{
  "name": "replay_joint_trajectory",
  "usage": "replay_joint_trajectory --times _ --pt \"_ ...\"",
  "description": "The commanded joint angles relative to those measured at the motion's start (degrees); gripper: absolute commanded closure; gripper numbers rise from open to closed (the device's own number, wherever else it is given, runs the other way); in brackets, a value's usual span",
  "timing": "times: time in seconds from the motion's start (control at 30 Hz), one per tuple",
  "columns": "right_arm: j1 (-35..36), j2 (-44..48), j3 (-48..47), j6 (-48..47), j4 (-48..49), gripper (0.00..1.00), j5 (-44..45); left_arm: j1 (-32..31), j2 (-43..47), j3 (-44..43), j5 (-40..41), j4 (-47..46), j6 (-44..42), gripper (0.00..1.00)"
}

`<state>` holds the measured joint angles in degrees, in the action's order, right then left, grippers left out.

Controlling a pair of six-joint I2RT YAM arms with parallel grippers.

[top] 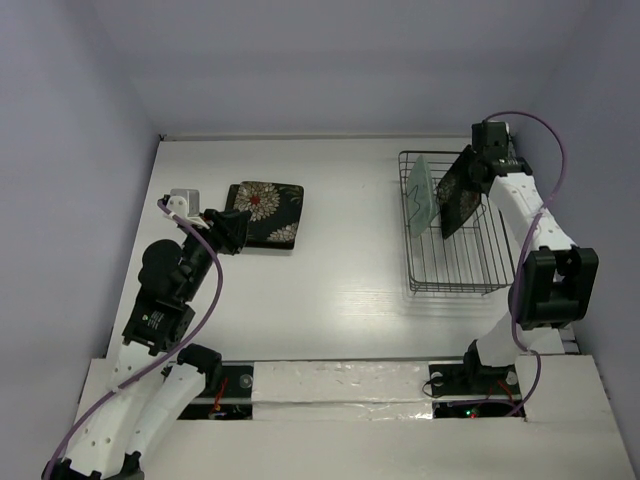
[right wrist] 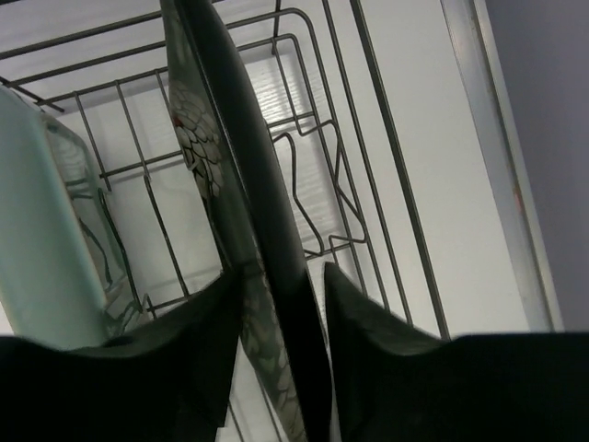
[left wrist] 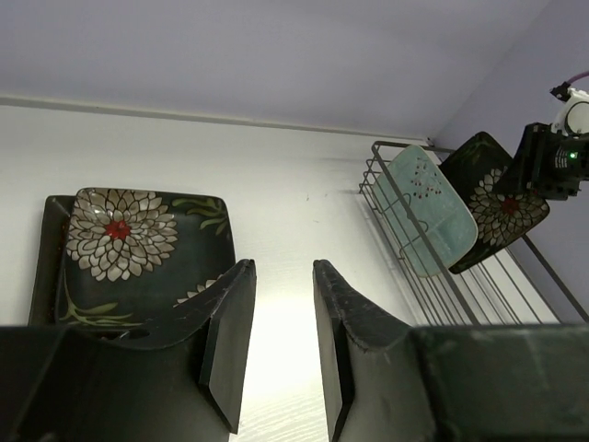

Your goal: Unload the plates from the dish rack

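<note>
"Plates – where, vs the grippers?"
"One flower plate (top: 459,192) stands on edge in dish rack (top: 455,275), far-right part of tabletop (top: 350,260). Right gripper (right wrist: 281,274) straddles its rim; clamped or not, can't tell."
"Around it?"
"Mint plate (top: 420,190) leans just beside it. Left gripper (left wrist: 282,267), jaws apart w/ nothing between, sits beside 2nd flower plate (left wrist: 120,239), flat by left edge, atop another dark plate (left wrist: 46,267)."

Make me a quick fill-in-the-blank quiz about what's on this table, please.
The dish rack holds ___ plates. The right gripper straddles the rack's flowered plate, which stands beside the ___ plate. The left gripper is open, holding ___.
Missing words: two; mint-green; nothing.
</note>
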<state>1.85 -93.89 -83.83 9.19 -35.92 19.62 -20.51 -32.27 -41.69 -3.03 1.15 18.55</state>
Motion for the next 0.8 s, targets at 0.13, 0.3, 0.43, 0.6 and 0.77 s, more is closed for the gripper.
replay_joint_trajectory --times 0.13,0.3,0.43,0.6,0.77 --pt "-0.1 2.2 -1.9 -4.0 2.4 0.84 0.2 0.3 -0.3 0.3 -0.6 -2.8 0.3 0.71" --pt "-0.1 4.6 -4.0 -5.8 0.7 1.0 1.4 0.3 -0.8 0.4 -1.5 -3.1 0.5 0.7" --pt "-0.1 6.6 -7.3 -7.3 -1.4 1.0 2.3 0.3 -0.6 0.4 -1.7 -3.3 0.6 0.7" --pt "-0.1 9.7 -11.9 -8.0 -2.7 1.0 3.8 0.3 -0.6 0.5 -2.0 -3.3 0.6 0.7" --pt "-0.1 14.6 -17.5 -6.4 -4.8 1.0 2.7 0.3 -0.4 0.4 -2.2 -3.3 0.6 0.69"
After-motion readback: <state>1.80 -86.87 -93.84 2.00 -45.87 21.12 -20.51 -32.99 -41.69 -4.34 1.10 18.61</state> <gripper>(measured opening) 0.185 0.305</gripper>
